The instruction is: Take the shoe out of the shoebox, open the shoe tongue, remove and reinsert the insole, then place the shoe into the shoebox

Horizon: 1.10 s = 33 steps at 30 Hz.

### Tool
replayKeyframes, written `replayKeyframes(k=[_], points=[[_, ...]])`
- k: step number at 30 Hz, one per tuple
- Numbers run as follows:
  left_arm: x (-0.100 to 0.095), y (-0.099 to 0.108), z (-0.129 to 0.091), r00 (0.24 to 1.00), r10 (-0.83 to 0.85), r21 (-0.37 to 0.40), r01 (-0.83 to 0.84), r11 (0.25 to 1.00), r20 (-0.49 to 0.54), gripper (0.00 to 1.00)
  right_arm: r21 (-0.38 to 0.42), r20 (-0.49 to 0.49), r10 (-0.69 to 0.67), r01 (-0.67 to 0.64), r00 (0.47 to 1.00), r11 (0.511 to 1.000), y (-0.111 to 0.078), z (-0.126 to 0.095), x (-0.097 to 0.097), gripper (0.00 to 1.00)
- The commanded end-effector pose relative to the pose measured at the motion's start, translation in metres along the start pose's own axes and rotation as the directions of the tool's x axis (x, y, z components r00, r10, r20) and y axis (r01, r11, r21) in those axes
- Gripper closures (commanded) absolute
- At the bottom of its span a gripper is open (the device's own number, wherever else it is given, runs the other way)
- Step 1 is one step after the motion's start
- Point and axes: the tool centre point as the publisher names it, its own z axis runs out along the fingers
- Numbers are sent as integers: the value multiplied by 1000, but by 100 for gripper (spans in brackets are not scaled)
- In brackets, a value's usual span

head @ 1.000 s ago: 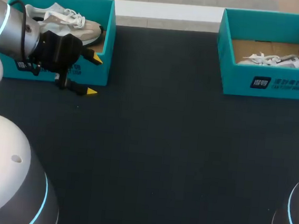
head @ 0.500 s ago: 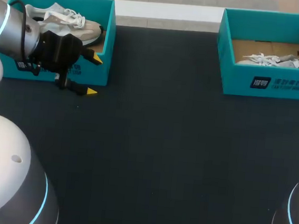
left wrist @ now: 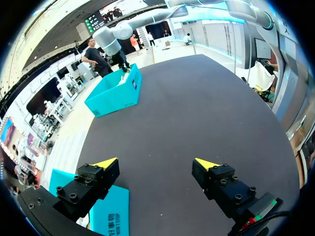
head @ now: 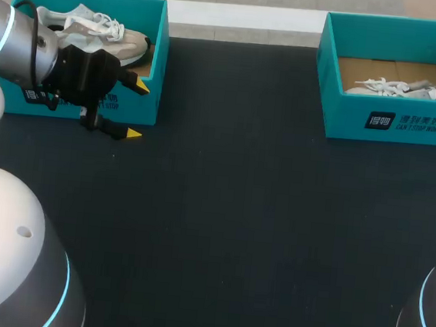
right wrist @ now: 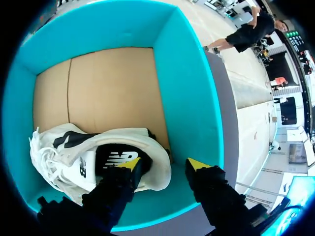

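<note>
Two-fingered right hand (right wrist: 161,164), spread, straddles the shoe (right wrist: 69,147) heel

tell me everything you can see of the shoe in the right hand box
The shoe is a white sneaker of soft fabric-like material, with black logo marks on its side and on the dark insole, and white laces bunched at the toe end. It lies on the brown cardboard floor of the teal shoebox, its heel toward a corner. The right gripper straddles the heel, one yellow tip over the shoe's opening and the other outside it; no firm grip shows.
</note>
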Motion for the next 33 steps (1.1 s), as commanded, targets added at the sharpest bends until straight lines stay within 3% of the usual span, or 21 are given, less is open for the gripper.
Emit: replayKeyframes(k=[1, 2, 5, 17, 28, 29, 33], points=[[1, -1, -1, 1000, 0, -4, 0, 1000, 1, 0, -57, -58, -17, 14, 998, 998, -16, -17, -5, 16], [1, -1, -1, 1000, 0, -4, 0, 1000, 1, 0, -73, -78, -29, 23, 997, 997, -19, -24, -3, 9], [1, -1, -1, 1000, 0, -4, 0, 1000, 1, 0, -106, -117, -33, 20, 993, 994, -26, -38, -1, 0], [1, -1, -1, 1000, 0, -4, 0, 1000, 1, 0, -149, -217, -60, 28, 974, 988, -70, -81, 2, 0], [1, -1, -1, 1000, 0, -4, 0, 1000, 1, 0, -151, -208, -59, 27, 976, 988, -72, -83, 2, 0], [-4, 3, -4, 996, 83, 18, -83, 996, -30, 0, -151, -208, -59, 27, 976, 988, -72, -83, 2, 0], [-19, 9, -21, 915, 373, -41, -383, 923, -157, 0, -151, -208, -59, 27, 976, 988, -72, -83, 2, 0]])
